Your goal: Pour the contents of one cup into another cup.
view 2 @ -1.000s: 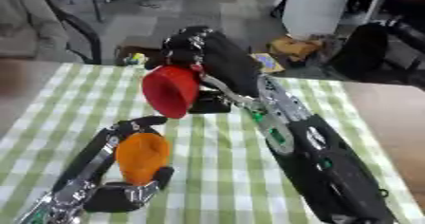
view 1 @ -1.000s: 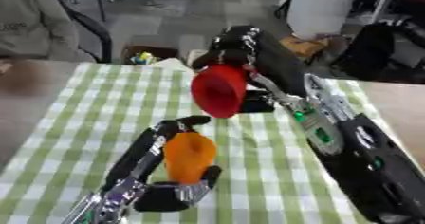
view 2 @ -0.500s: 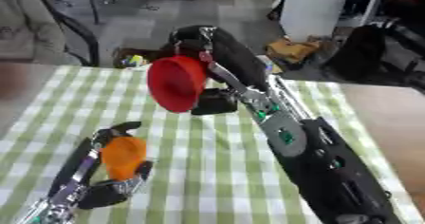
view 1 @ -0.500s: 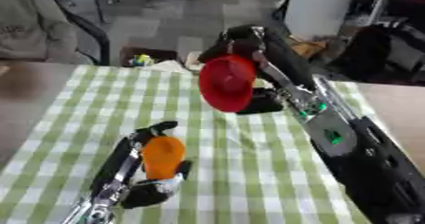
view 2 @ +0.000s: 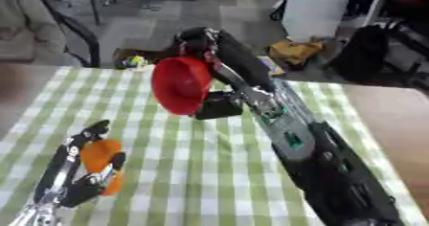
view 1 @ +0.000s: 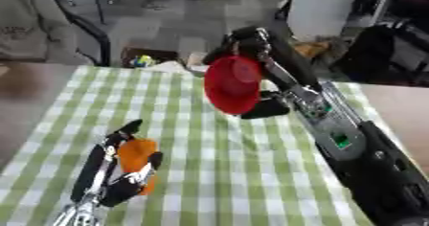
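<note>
Left eye view: my right hand [view 1: 251,72] had fingers & thumb curled round the red cup [view 1: 232,84], held above the table [view 1: 218,182], tipped on its side w/ mouth facing me. My left hand [view 1: 113,172] gripped the orange cup [view 1: 136,159] low at the near-left. Table wore a green-white check cloth [view 1: 251,172]. Behind: grey floor [view 1: 167,24], white bin [view 1: 322,7], dark bag [view 1: 381,52].

Open checked cloth [view 1: 226,172] between orange cup [view 1: 136,155] and raised red cup [view 1: 232,84].
</note>
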